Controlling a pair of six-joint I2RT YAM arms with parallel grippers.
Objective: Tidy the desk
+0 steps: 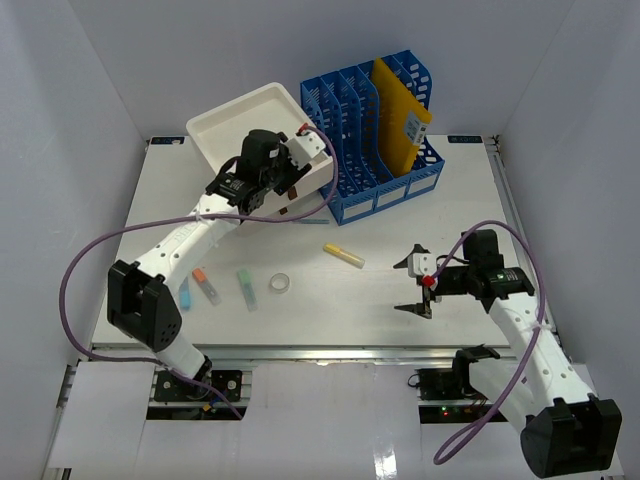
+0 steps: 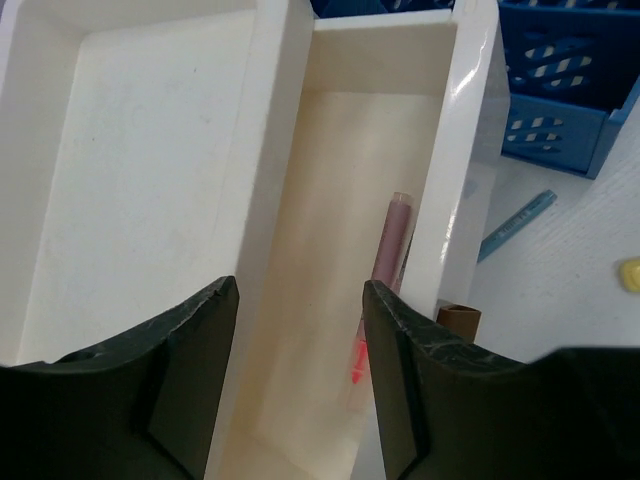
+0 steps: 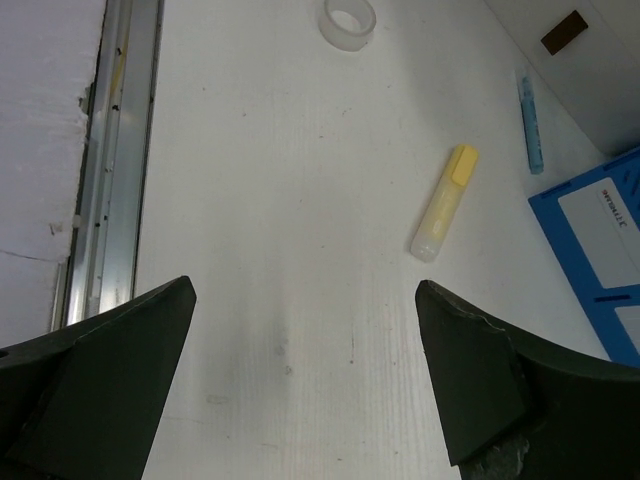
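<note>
The desk [image 1: 340, 305] is a large, flat, white rectangular tabletop lying level, its surface faintly grained with a few light scuffs. A metal rail [image 1: 330, 352] runs along its front edge.

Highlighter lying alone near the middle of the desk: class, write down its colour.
The highlighter is yellow, paler at its clear end. It shows best in the right wrist view.
</note>
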